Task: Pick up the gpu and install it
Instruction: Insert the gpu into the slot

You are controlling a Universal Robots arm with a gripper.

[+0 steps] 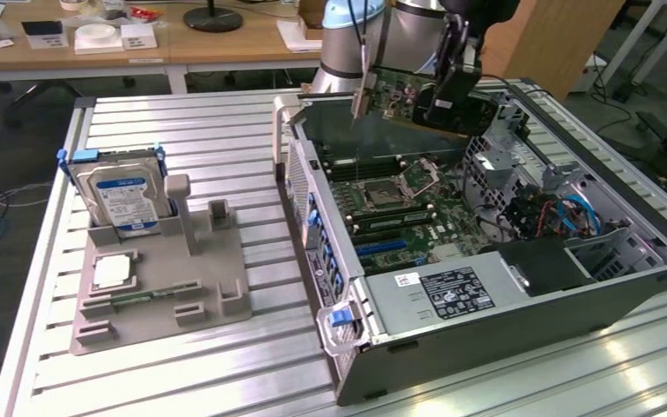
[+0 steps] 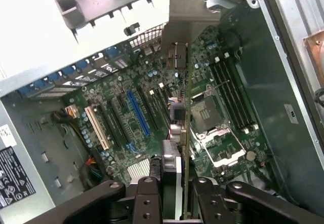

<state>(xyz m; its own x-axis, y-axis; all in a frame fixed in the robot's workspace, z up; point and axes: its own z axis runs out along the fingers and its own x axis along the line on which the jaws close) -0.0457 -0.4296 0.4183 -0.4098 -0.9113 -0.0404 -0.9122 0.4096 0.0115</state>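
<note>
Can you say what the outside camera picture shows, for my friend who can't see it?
The robot's gripper holds the gpu in the air above an open computer case. On the exterior view's left, a grey holder on the metal table carries an upright hard drive and a flat CPU chip.

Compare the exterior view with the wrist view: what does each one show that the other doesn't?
Exterior view: a silver hard drive with a blue-white label and a small square silvery CPU chip on a grey plastic holder, beside the open grey metal computer case. Wrist view: a long white plastic expansion slot and a perforated vent grille. Both: the black fingers clamped on the flat green gpu with its pale metal bracket, held above the green motherboard.
</note>
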